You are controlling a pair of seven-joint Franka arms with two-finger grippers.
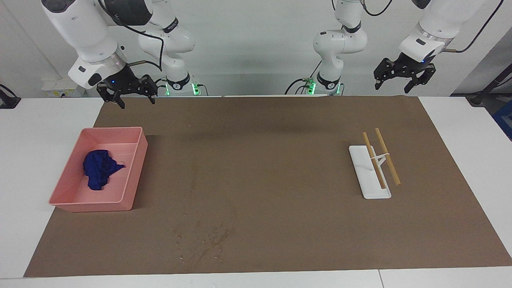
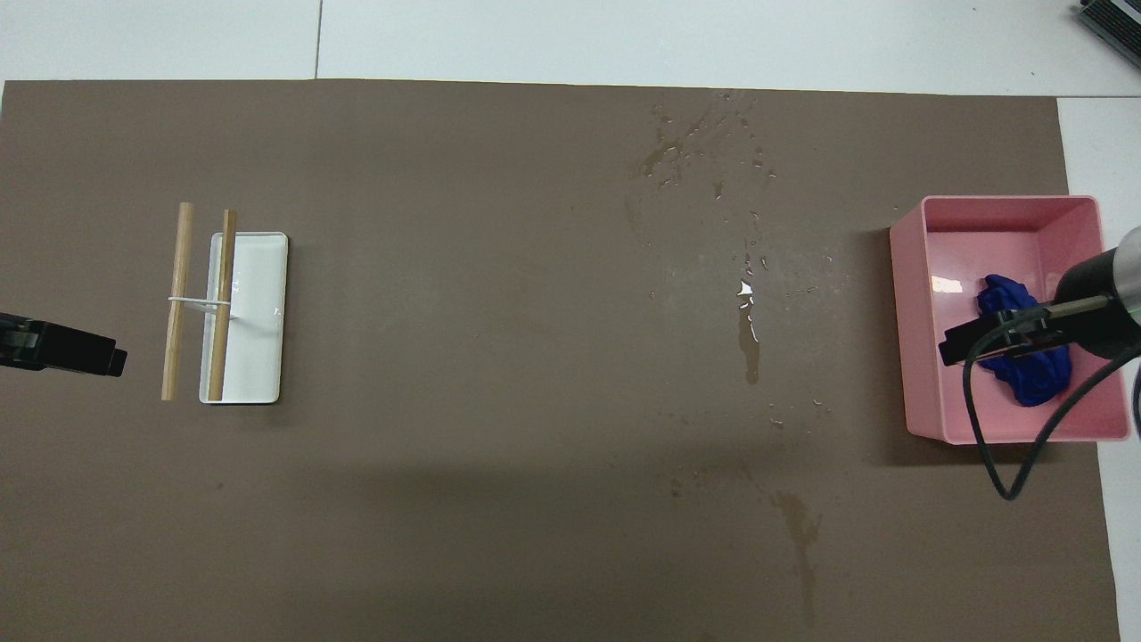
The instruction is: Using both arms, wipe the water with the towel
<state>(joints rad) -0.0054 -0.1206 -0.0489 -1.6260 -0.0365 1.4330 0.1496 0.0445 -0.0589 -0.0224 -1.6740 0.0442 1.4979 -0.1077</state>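
Both grippers, left gripper (image 1: 405,79) and right gripper (image 1: 127,94), spread empty; could snag pink bin (image 1: 135,168) wall grabbing towel (image 1: 98,169), leaving water (image 1: 202,240).

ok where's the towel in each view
Facing view: the towel lies in the pink bin, at the picture's left, toward the right arm's end.
Overhead view: the towel is in the same bin at the picture's right, partly covered by the raised right gripper.
Shared landmark: the pink bin.
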